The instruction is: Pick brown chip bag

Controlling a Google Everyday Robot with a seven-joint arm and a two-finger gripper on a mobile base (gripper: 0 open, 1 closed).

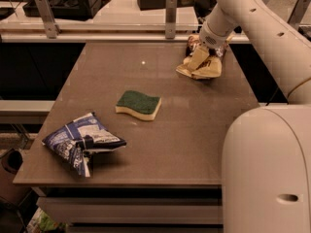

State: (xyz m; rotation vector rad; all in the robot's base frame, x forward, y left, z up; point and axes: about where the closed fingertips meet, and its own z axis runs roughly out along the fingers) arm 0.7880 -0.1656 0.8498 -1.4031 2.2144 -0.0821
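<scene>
A brown-grey bench (160, 144) fills the view, with a railed counter and dark equipment behind its far edge. The robot's white base (267, 169) bulks at 4 o'clock, and its arm (252, 18) slopes down from 1 o'clock toward the far right corner. A crumpled blue-and-white bag (80, 142) lies at 7 o'clock near the front left corner. A green-topped sponge (138, 104) sits close to the middle, well apart from everything else.

The brown chip bag (210, 70) lies at 1 o'clock, near the far edge and the right edge. Its dark top points toward the rail, and its pale lower half spreads roughly along the 9-to-3 line. The gripper (201, 57) is down on it from above, touching its upper part; whether it has closed on the bag cannot be told.

The move turns on that contact, since the bag lies directly under the gripper. I judge a straight lift is the safest path. There is open bench toward 7 o'clock, but the rail posts stand close at 12.
</scene>
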